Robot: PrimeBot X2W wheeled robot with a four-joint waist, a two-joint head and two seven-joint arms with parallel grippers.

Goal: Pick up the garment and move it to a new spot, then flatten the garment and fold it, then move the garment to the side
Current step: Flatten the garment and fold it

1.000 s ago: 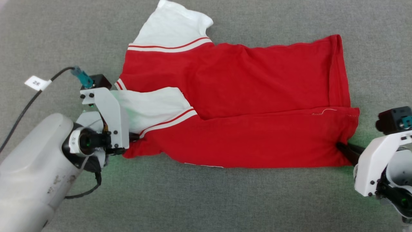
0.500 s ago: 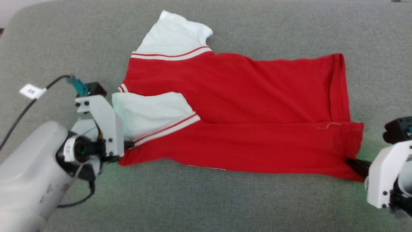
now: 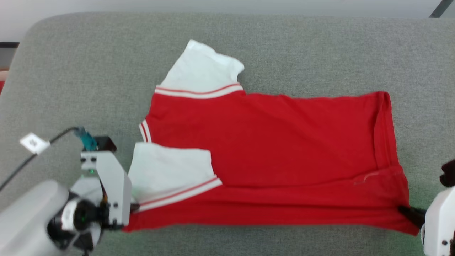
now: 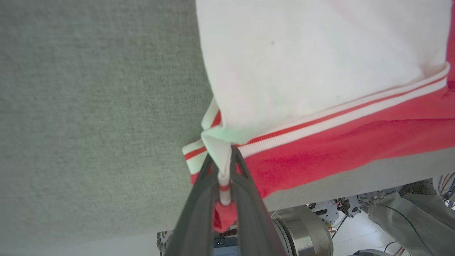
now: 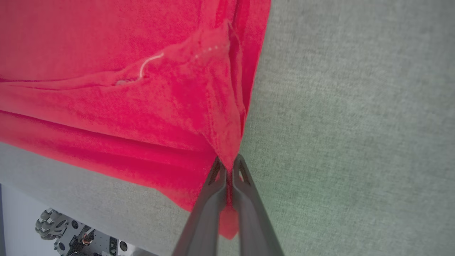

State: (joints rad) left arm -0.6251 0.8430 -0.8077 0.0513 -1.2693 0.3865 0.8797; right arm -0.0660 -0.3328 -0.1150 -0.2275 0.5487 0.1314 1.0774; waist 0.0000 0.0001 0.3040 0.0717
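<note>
Left gripper (image 4: pixel 224 161) pinched shut on striped-trim corner & right gripper (image 5: pixel 229 163) clamped on hem corner, red jersey (image 3: pixel 270 153) stretched betw. them over grey pad (image 3: pixel 89 71); prob. best to lift both ends level, keep edge taut, w/o bunching.

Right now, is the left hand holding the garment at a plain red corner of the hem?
No, the left hand is shut on the striped trim of the garment, beside the white sleeve.
</note>
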